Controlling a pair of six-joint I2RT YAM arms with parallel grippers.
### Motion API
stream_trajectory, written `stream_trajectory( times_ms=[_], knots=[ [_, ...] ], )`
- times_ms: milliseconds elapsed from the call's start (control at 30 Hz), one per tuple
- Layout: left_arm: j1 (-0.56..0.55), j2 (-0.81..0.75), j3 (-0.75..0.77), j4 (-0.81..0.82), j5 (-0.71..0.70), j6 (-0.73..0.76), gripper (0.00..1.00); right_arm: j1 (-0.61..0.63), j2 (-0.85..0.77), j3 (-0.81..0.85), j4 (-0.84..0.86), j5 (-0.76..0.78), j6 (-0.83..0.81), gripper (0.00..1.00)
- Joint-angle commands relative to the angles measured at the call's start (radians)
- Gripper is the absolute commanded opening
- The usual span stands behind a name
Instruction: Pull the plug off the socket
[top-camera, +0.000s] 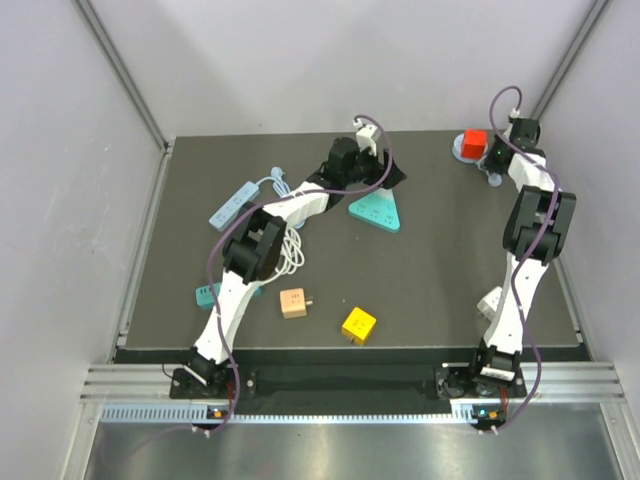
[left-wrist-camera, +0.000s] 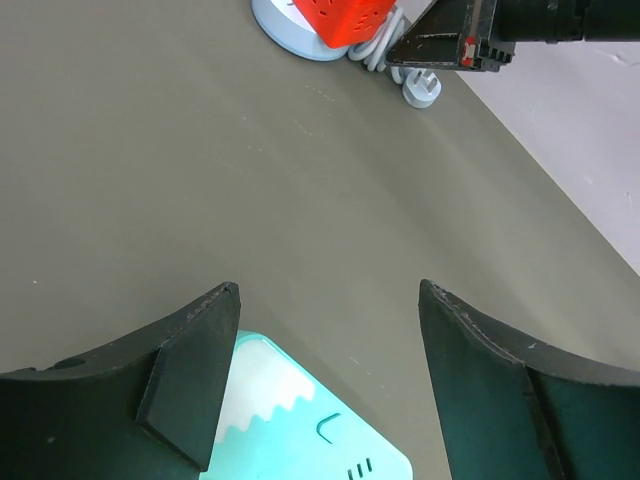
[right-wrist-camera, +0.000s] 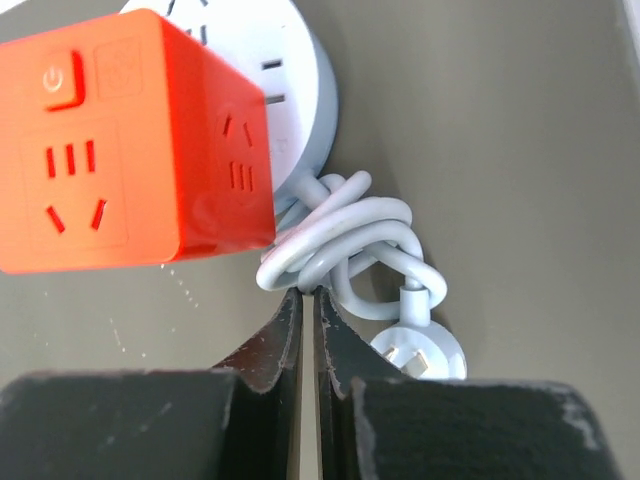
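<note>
My right pincer (right-wrist-camera: 308, 305), fingers pressed together and empty, is the nearer one: the red cube plug (right-wrist-camera: 110, 150) sits upper left of it on the round socket (right-wrist-camera: 305, 90).

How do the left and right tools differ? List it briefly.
The left tool stands wide open; the right tool is shut. The left tool hovers over the teal socket; the right tool sits by the red cube and coiled white cable. Both are black.
</note>
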Motion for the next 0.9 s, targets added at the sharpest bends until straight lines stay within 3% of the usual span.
stream_trajectory(
  times_ms=[0, 433, 600, 700, 767, 800, 867],
  knots=[
    [-0.006, -0.019, 0.036, 0.050, 0.018, 0.001, 0.77, 0.022, -0.095, -0.057, 0.013, -0.011, 0.006, 0.00],
    [-0.006, -0.036, 0.019, 0.053, 0.033, 0.009, 0.75, 0.065, -0.382, -0.396, 0.078, -0.035, 0.122, 0.00],
    [-0.006, -0.033, 0.025, 0.067, 0.041, 0.010, 0.76, 0.160, -0.500, -0.600, 0.137, -0.049, 0.178, 0.00],
    [-0.012, -0.034, 0.022, 0.058, 0.048, 0.020, 0.77, 0.160, -0.601, -0.724, 0.213, 0.023, 0.193, 0.01],
    [-0.024, -0.038, 0.013, 0.049, 0.045, 0.042, 0.77, 0.114, -0.619, -0.740, 0.250, 0.066, 0.175, 0.16],
    [-0.026, -0.038, 0.012, 0.043, 0.044, 0.049, 0.77, 0.093, -0.592, -0.714, 0.231, 0.058, 0.167, 0.33],
    [-0.029, -0.031, 0.014, 0.047, 0.047, 0.049, 0.77, 0.048, -0.548, -0.601, 0.145, 0.040, 0.139, 0.41]
  ],
)
